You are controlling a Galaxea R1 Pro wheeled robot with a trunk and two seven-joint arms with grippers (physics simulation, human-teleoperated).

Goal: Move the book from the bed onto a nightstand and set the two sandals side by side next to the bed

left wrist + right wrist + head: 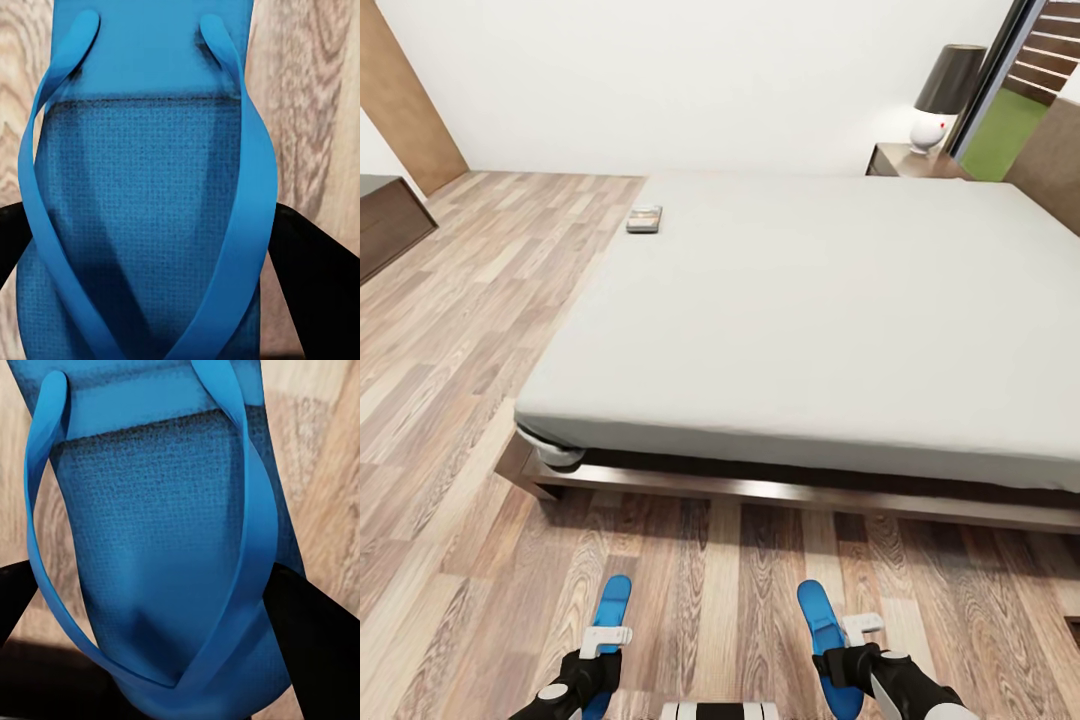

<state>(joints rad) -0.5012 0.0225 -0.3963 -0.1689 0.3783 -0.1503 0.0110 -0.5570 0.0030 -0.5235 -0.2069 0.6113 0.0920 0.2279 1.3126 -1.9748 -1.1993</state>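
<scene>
Two bright blue flip-flop sandals are held above the wooden plank floor (pixel 690 570), one in each gripper. The left sandal (pixel 610 610) sits between the black fingers (pixel 319 277) of the left gripper (pixel 592 668), which is closed on it — the right sandal (pixel 825 620) is clamped the same way by the right gripper (pixel 850 662). The two sandals are well apart. Ahead stands the large low bed (pixel 810 310) with grey-white mattress and brown frame. A small thin book (pixel 644 219) lies near its far left edge. The dark brown nightstand (pixel 905 160) with a black-shade lamp (pixel 945 95) stands beyond the bed.

Wood plank floor (pixel 450 330), white wall (pixel 690 80), dark low cabinet (pixel 385 225) at left.
</scene>
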